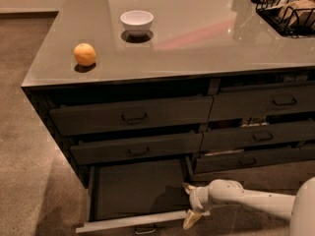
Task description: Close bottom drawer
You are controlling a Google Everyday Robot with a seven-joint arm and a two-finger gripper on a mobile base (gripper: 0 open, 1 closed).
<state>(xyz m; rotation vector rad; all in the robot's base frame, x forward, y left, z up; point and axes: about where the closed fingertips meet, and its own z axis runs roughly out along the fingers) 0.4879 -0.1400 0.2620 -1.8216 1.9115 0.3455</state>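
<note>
Gripper [189, 204], fingers spread, straddles the open bottom drawer's [140, 191] front below the tabletop's [197, 48] front edge. Next, probably a steady inward push.

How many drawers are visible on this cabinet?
6. Left stack: top dark-grey drawer, middle drawer, open bottom drawer. Right stack: top right drawer, middle right drawer, lowest right drawer. White end effector at bottom drawer's right front corner. Others may be off-frame.

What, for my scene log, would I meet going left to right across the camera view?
Orange → white bowl → gripper, low at the right front corner of the open bottom drawer → wire basket.
</note>
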